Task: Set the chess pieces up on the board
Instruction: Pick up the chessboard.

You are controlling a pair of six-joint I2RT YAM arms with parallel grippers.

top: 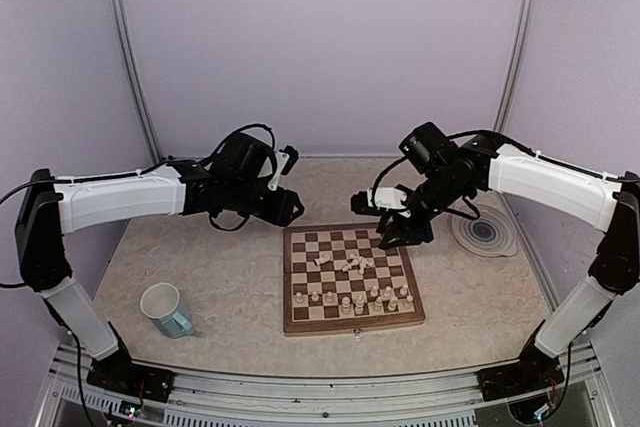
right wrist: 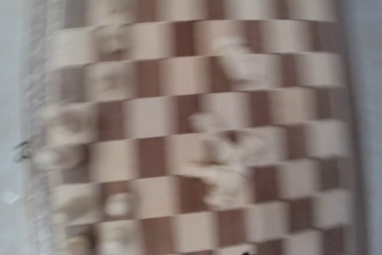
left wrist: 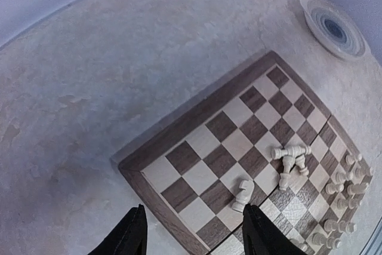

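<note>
Chess pieces (top: 352,265) lay toppled at the middle of the board (top: 300,247), others standing along its near rows. Your right gripper (top: 405,235) hovered above, grip unreadable; your left gripper (left wrist: 194,208) hung with fingers apart. A hasty descent risked scattering the heap.

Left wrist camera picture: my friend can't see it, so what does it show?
A wooden chessboard lies on a pale table, seen from above past the black fingers of the open left gripper. Some cream chess pieces lie toppled mid-board, others stand in rows at the lower right; a round ringed plate sits top right.
</note>
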